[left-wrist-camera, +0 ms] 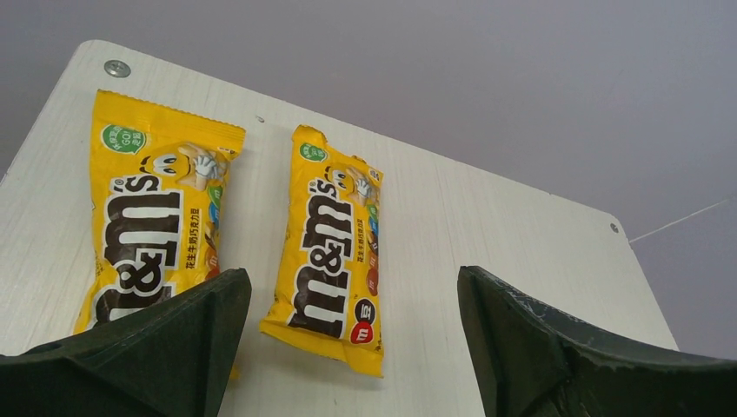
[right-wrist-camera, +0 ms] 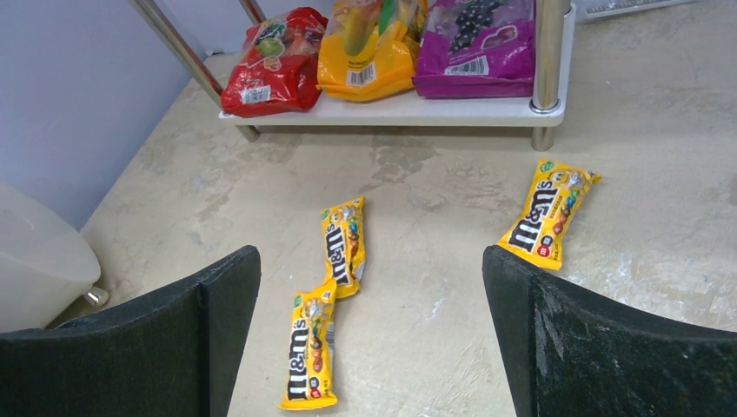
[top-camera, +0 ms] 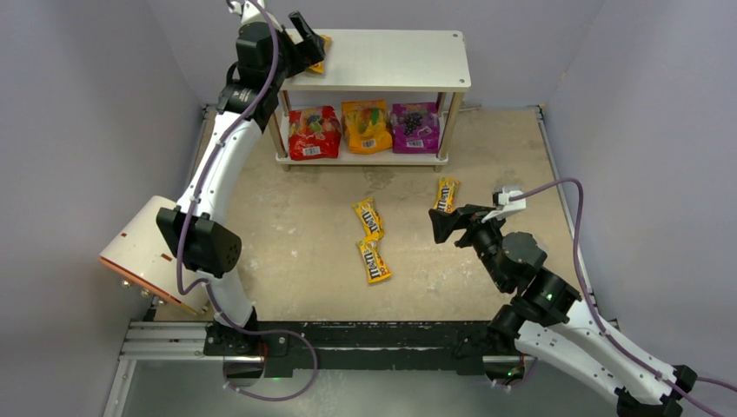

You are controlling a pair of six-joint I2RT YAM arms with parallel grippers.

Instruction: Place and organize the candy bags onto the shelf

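The shelf [top-camera: 391,61] stands at the back. Its lower board holds the red pouch [top-camera: 314,133], orange pouch [top-camera: 366,126] and purple pouch [top-camera: 414,127]. In the left wrist view two yellow M&M's packets [left-wrist-camera: 152,217] [left-wrist-camera: 335,248] lie side by side on the top board [left-wrist-camera: 487,234]. My left gripper [left-wrist-camera: 352,347] is open and empty just above them; in the top view it [top-camera: 306,39] is at the board's left end. Three yellow packets lie on the table [top-camera: 368,217] [top-camera: 375,261] [top-camera: 446,195]. My right gripper [top-camera: 443,226] is open and empty, hovering near them; they also show in the right wrist view [right-wrist-camera: 343,246] [right-wrist-camera: 311,349] [right-wrist-camera: 547,213].
A white-and-orange cylinder [top-camera: 148,252] lies at the left by the left arm's elbow. Grey walls enclose the table on three sides. The black rail with both arm bases [top-camera: 348,339] runs along the near edge.
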